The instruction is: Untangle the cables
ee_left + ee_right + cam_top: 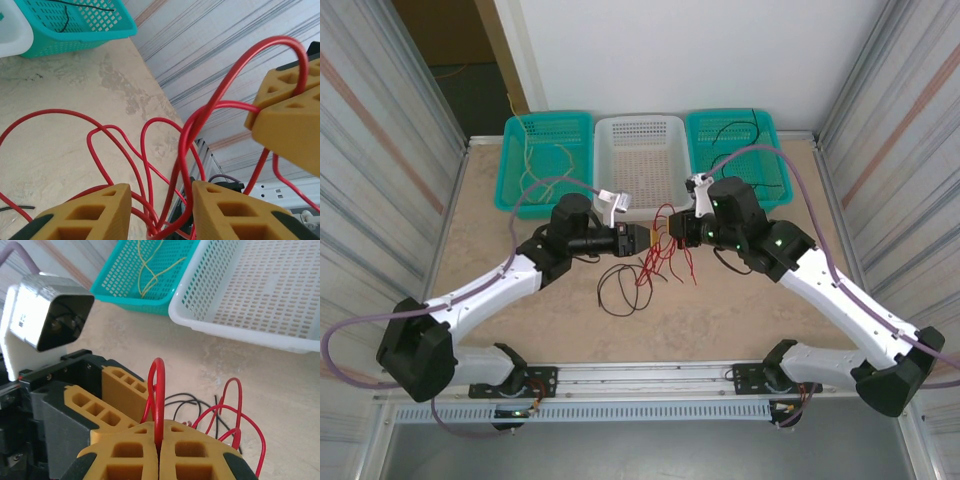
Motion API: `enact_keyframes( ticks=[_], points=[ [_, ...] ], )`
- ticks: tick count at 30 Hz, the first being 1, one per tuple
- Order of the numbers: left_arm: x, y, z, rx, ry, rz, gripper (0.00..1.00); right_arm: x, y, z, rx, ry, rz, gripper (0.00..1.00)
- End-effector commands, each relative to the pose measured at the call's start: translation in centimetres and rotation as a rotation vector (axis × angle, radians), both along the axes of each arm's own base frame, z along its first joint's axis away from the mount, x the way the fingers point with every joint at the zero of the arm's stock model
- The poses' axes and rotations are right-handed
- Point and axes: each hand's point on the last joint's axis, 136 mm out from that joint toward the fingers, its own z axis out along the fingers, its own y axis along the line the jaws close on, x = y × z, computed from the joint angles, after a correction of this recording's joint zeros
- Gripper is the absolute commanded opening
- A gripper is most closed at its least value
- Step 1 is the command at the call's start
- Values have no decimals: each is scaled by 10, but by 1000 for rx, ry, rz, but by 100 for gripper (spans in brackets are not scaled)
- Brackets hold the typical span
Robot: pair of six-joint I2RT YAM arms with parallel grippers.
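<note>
Left gripper (160, 197), lower frame, stands part open, red cables (184, 150) running loose between its fingers (85, 217), seemingly for sorting. Right wrist: right gripper (160, 432), bottom centre, is clamped on a red loop (161, 395), probably anchoring it. Overhead, both meet mid-frame above the desk (740, 320), red cables strung between them.

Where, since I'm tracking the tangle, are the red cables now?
In the top view the red cables hang mid-table between the left pincer and the right pincer, just on the near side of the white basket.
</note>
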Motion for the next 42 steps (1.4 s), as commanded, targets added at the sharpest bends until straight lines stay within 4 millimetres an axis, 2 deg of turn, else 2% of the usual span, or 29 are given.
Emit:
enact_keyframes(
  ticks=[1,2,5,8,11,12,14,18,21,24,26,33,39,42],
  points=[
    [-5,-3,7,-21,-46,-42,37,-3,1,20,86,-20,14,0],
    [-5,-4,6,-17,-41,-47,36,-3,0,20,91,-18,13,0],
    [-4,-6,4,-13,-35,-55,20,-2,0,19,102,-9,10,0],
    [-4,-7,5,-27,-35,-55,13,-1,0,17,111,0,10,0],
    [-5,-7,10,-44,-52,-62,0,0,0,15,112,8,7,0],
    [-6,-6,11,-35,-56,-64,0,1,-1,13,109,12,3,2],
    [-6,-2,12,12,-86,-60,0,2,-5,8,93,23,-12,13],
    [-3,23,2,200,-139,19,0,3,-20,-16,25,63,-71,47],
    [-2,50,-14,396,-185,63,0,3,-36,-35,-52,97,-129,57],
    [-3,71,-29,547,-209,74,0,2,-45,-39,-83,98,-159,60],
    [-5,75,-32,577,-212,64,0,2,-45,-37,-76,92,-157,62],
    [-2,73,-14,534,-229,97,0,-3,-21,-44,-60,132,-72,63],
    [2,67,2,484,-232,111,0,-19,9,-52,-53,146,43,63],
    [3,66,7,472,-239,117,0,-25,16,-59,-60,170,68,60]
  ],
)
